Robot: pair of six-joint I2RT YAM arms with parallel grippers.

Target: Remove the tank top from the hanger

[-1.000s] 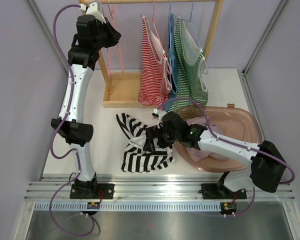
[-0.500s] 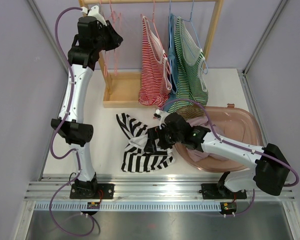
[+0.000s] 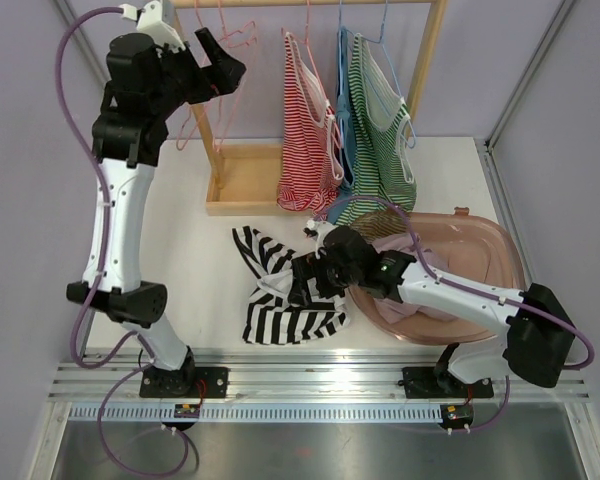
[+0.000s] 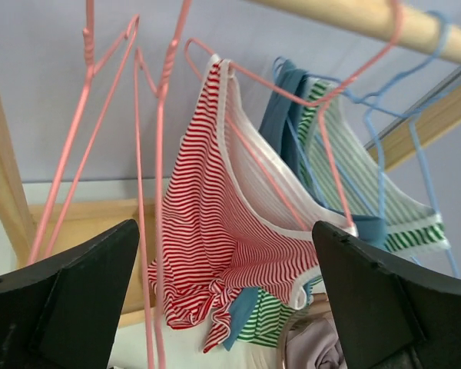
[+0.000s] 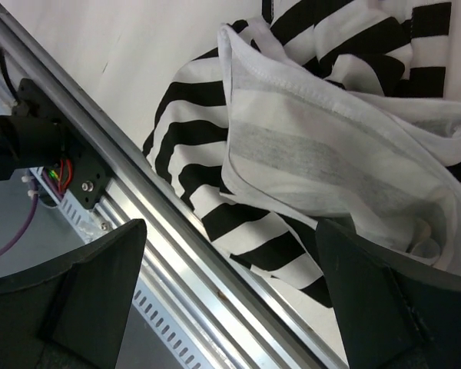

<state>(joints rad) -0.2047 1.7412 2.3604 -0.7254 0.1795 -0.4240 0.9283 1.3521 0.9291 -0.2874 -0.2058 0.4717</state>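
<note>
While the white worktop is filling most of the top view, the wooden rack is standing at upper centre and a pink basin of clothes is sitting at lower right. A black-and-white striped tank top is lying crumpled on the worktop at centre, free of any hanger, and a red-striped tank top is hanging on the rack beside a blue one and a green-striped one.

The left pincer is hovering at upper left, spread wide and gripping nothing, with bare pink hangers dangling just beside it. The right pincer is hanging low over the black-and-white cloth, also spread wide and holding nothing; whether it is touching the fabric cannot be told.

Judging by this, one garment is already off its hanger and both arms are standing between grasps. The next move is probably calling for the right pincer to close on the loose top and carry it to the basin, while the left one is lining up with the red-striped top's hanger.
</note>
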